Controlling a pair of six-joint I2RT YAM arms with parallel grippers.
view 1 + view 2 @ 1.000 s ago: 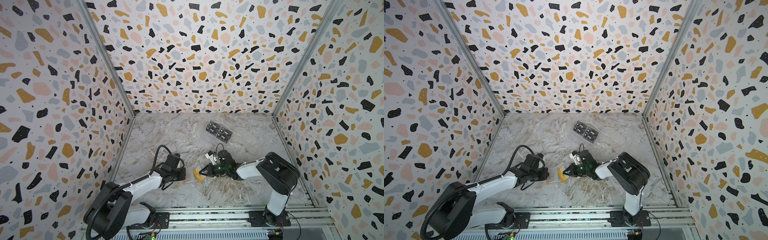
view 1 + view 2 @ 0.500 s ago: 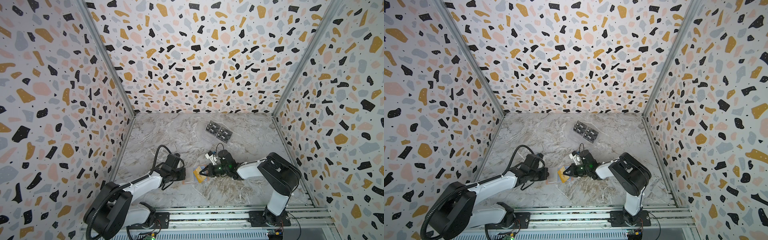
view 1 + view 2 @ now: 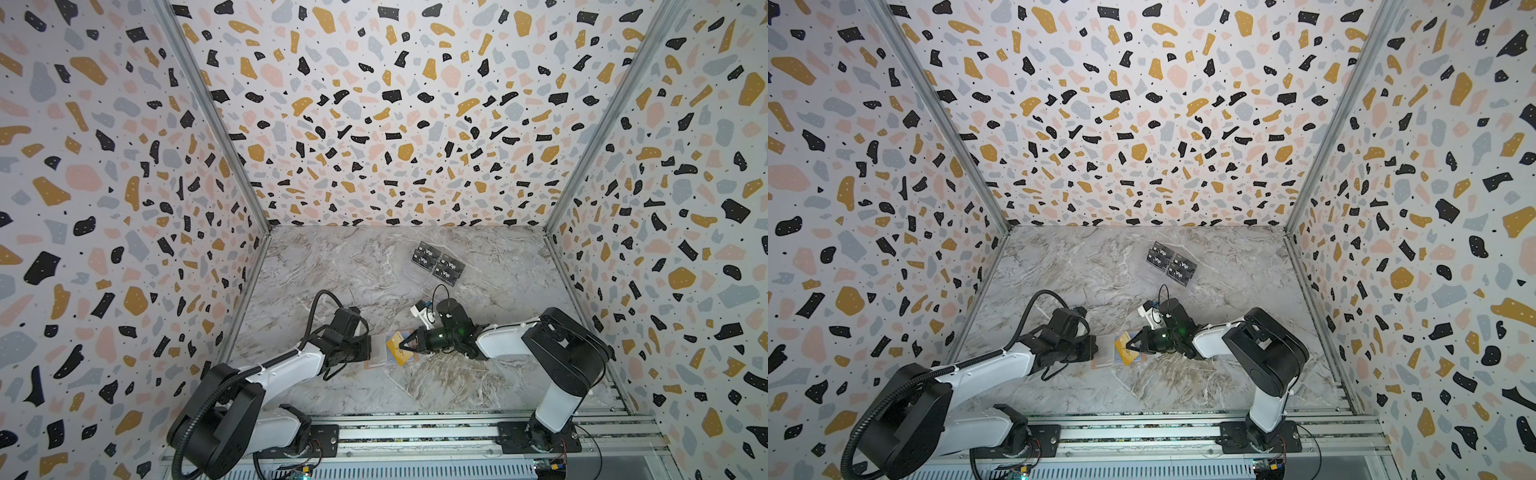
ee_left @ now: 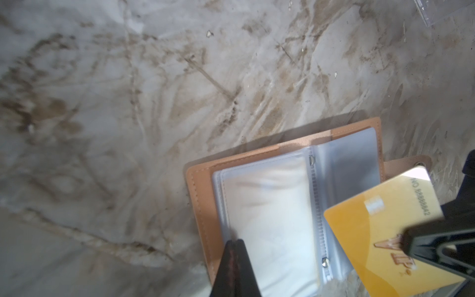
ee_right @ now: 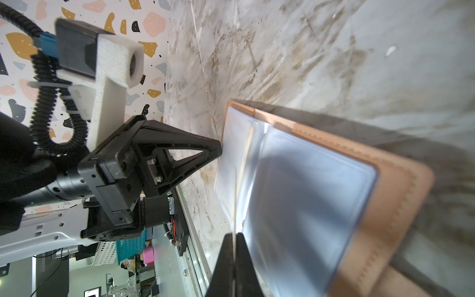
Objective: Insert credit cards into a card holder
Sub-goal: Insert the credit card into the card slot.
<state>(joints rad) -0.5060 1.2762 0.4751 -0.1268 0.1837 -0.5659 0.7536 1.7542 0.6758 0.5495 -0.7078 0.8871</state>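
Lower centre in a top view, the left gripper meets the card holder. Only its wrist view shows the closed jaws pinching a clear sleeve. A gold credit card tilts over the holder's right half, clamped in the shut right gripper. That arm's wrist view shows the card edge-on.

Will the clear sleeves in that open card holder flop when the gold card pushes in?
Probably floppy: the clear sleeves bulge and curl above the card holder. Likely slippery, given their gloss. The gold card looks stiff: no bend shows.

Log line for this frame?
left gripper: shut on sleeve; right gripper: shut on gold card; card holder: open on table; insertion: not yet
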